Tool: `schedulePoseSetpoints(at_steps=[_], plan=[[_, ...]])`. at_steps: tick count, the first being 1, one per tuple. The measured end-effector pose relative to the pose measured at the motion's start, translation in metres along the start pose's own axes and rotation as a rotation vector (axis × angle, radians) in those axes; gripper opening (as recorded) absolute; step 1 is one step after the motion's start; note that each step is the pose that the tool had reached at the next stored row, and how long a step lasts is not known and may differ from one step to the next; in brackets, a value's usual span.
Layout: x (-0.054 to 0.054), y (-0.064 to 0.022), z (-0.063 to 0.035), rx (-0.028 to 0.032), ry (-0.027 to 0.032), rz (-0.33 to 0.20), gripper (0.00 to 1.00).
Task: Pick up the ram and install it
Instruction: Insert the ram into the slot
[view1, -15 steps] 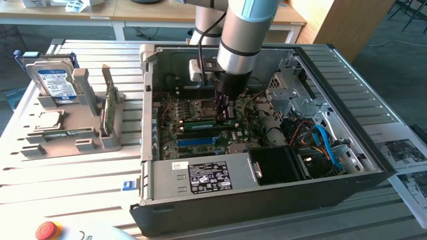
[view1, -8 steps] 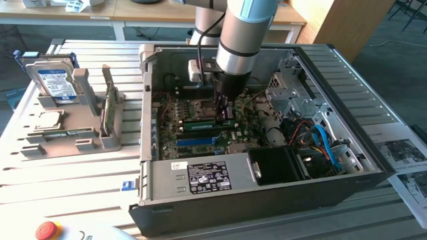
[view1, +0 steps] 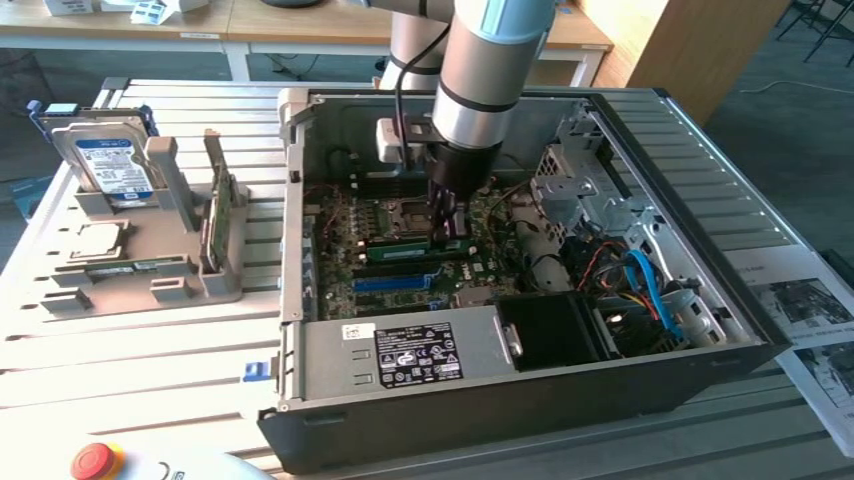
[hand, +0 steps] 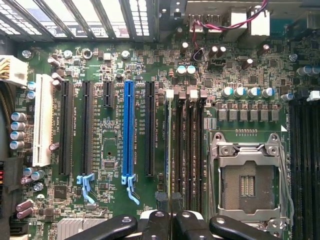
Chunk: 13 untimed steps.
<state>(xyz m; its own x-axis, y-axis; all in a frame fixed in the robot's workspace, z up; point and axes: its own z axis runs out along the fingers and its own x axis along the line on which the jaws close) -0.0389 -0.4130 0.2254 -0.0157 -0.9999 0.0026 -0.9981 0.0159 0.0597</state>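
Note:
In the exterior view my gripper (view1: 447, 222) reaches down into the open computer case (view1: 747, 340), over the motherboard (view1: 387, 215). It is shut on the ram (view1: 404, 241), a thin green stick standing on its long edge at the memory slots. The wrist view looks straight down on the ram (hand: 168, 150), seen edge-on as a thin line running along the dark memory slots (hand: 187, 150) next to the open CPU socket (hand: 247, 180). The black fingers (hand: 155, 222) close on its near end. Whether the ram is seated in a slot I cannot tell.
A long blue slot (hand: 128, 130) and a white slot (hand: 42, 127) lie beside the black ones. The power supply (view1: 400, 355) and blue cables (view1: 643, 280) crowd the case. On the exterior view's left, a grey holder (view1: 200, 270) carries a hard drive (view1: 107, 160), a CPU (view1: 87, 240) and a green card (view1: 220, 205).

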Motion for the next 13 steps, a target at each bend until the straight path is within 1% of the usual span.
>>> schedulePoseSetpoints(at_steps=[13], plan=[[0.0002, 0.0001, -0.0039, 0.0002, 0.0001, 0.0, 0.12]])
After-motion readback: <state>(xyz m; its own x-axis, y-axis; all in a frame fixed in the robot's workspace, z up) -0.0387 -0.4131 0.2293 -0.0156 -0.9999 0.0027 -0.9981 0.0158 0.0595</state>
